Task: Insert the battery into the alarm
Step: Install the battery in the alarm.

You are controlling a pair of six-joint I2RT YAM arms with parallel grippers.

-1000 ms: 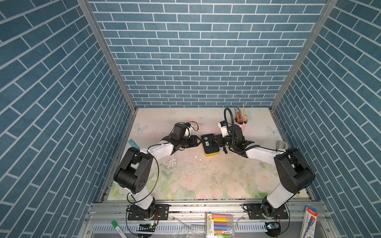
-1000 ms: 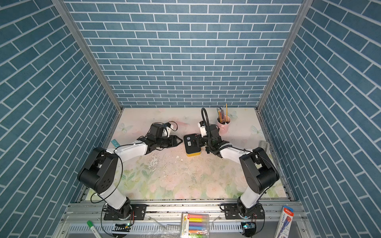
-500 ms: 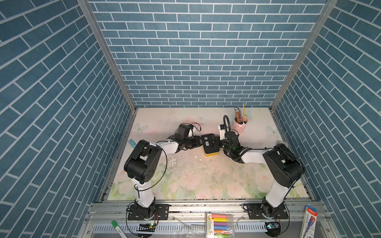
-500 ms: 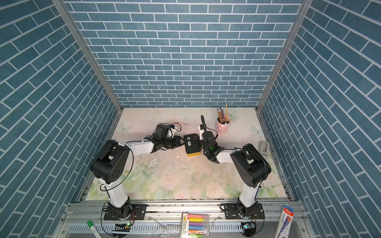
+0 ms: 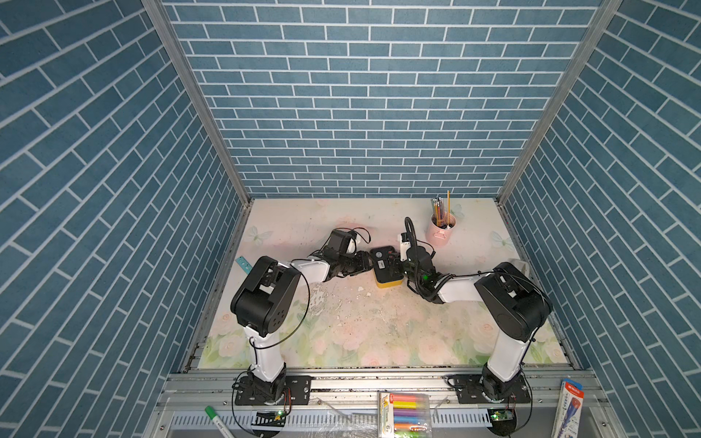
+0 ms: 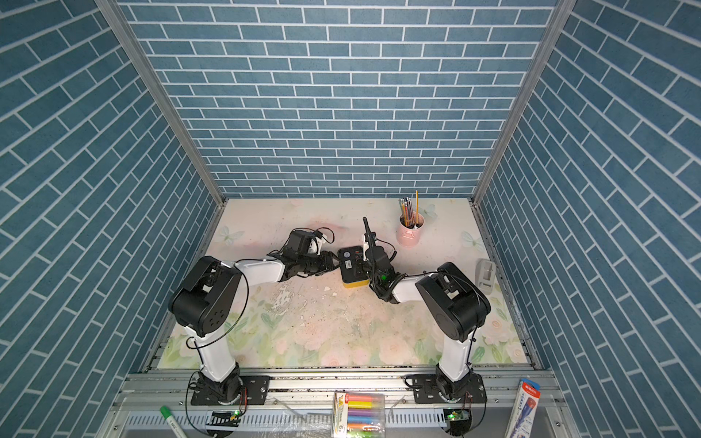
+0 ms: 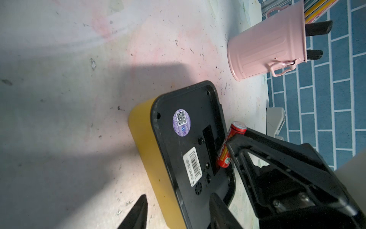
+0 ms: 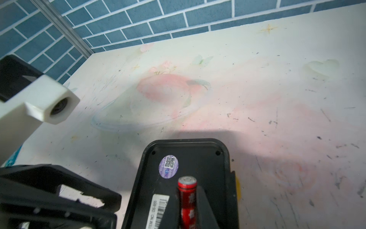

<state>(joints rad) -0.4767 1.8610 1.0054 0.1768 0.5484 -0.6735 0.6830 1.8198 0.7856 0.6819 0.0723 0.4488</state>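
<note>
The alarm (image 5: pixel 384 270) (image 6: pixel 352 268) lies face down in the middle of the mat, black back panel up and yellow side toward the front. My right gripper (image 5: pixel 399 261) (image 8: pixel 187 206) is shut on the red battery (image 8: pixel 187 196). It holds it tilted over the back panel. In the left wrist view the battery (image 7: pixel 235 131) has its lower end at the panel's slot and its silvery end up. My left gripper (image 5: pixel 366 265) (image 7: pixel 178 196) is open at the alarm's left edge. One finger is beside the yellow side and the other over the panel.
A pink pencil cup (image 5: pixel 440 232) (image 7: pixel 265 49) stands behind and right of the alarm. A small white object (image 6: pixel 483 273) sits at the mat's right edge and a blue strip (image 5: pixel 242 264) at its left edge. Marker packs (image 5: pixel 404 417) lie outside the front rail.
My left gripper has come down at the alarm's left edge. My right gripper has kept the battery over the back panel. The alarm has stayed in place.
</note>
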